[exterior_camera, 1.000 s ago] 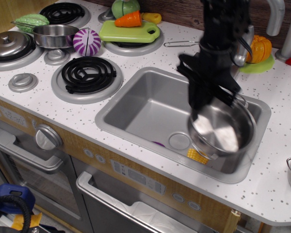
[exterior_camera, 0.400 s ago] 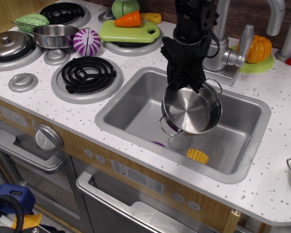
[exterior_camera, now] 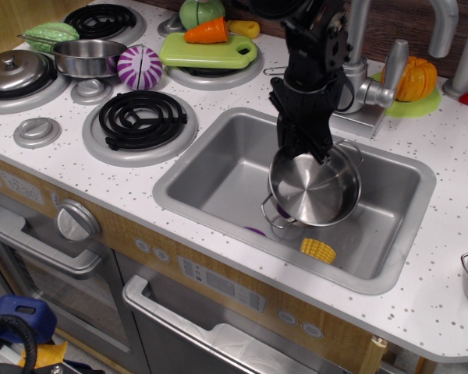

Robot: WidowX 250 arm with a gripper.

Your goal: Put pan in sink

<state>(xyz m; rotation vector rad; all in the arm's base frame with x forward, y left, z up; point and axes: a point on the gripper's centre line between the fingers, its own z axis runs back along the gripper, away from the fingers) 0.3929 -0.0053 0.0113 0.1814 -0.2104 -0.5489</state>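
**Pan held inside the sink, room open to the left**

Your gripper [exterior_camera: 306, 148] is clenched on the far rim of the pan [exterior_camera: 315, 187], which hangs tilted within the sink [exterior_camera: 218, 167], above the drain area. To the pan's left the basin floor lies open; just below its near rim sits a yellow corn piece [exterior_camera: 318, 250]. The faucet [exterior_camera: 366, 89] stands close behind your arm.
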